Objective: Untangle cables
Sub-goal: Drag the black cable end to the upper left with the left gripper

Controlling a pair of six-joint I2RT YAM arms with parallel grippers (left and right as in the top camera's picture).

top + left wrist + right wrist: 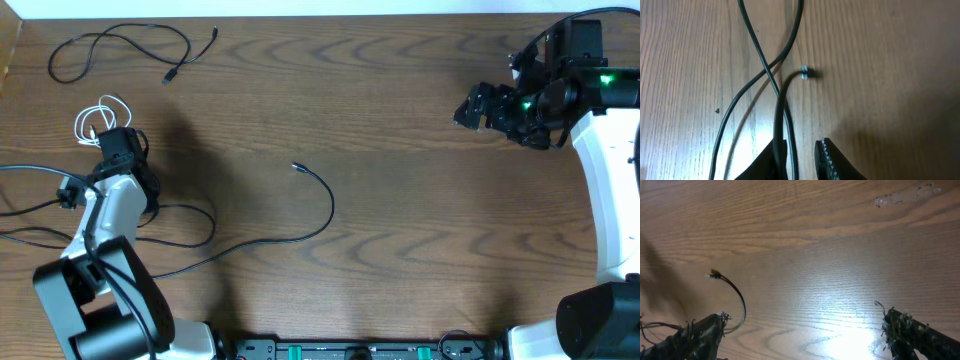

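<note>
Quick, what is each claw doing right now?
Left claw: slightly open, black cable in the gap.
Right claw: wide open, empty.

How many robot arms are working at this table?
2: left arm at the left, beside the white cable; right arm at the far right. None seems hidden.

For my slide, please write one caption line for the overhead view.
Left gripper beside the white coiled cable; a long black cable crosses the table; right gripper open at far right.
</note>
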